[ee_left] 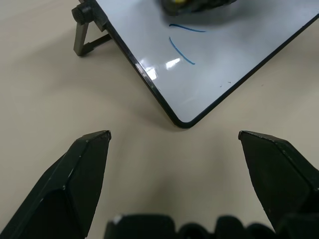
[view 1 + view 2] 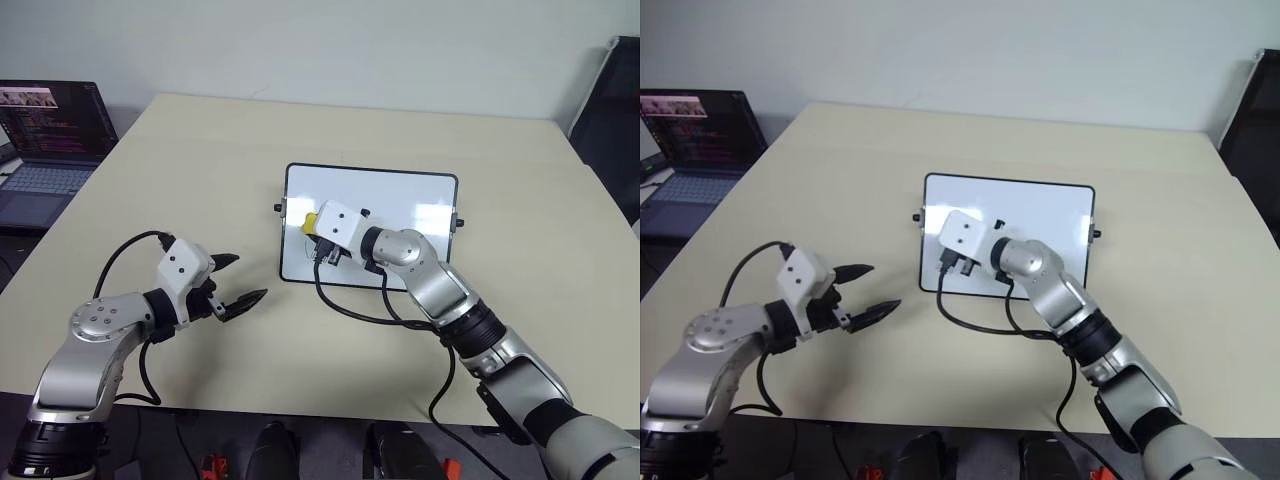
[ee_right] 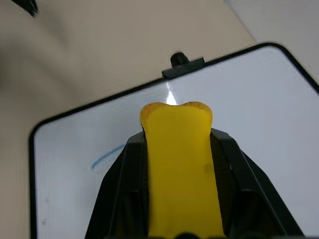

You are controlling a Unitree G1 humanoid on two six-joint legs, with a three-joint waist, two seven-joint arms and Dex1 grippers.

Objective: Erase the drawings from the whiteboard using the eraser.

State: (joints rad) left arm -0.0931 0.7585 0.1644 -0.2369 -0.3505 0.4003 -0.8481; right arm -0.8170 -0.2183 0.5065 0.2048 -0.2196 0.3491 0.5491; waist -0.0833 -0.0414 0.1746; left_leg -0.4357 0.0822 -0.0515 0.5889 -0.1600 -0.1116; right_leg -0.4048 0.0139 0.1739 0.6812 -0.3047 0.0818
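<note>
My right gripper (image 3: 179, 149) clenches the yellow eraser (image 3: 180, 164) over the glossy whiteboard's (image 2: 400, 205) left edge, near blue drawings (image 1: 182, 50). My left gripper (image 2: 240, 280) hangs released above bare desk (image 2: 200, 160).

Beige table (image 2: 200, 160) — laptop (image 2: 50, 140) at left, pale wall (image 2: 350, 40) behind

- Eraser (image 2: 309, 222) mostly hidden behind right wrist in head views; lower end cut off in right wrist view; black part unseen.
- Board's (image 2: 400, 200) left middle covered by right gripper (image 3: 177, 112) and arm.
- Drawings (image 1: 182, 51) partly under blurred gripper; count unclear.
- Laptop (image 2: 50, 140) cut off at picture's edge.
</note>
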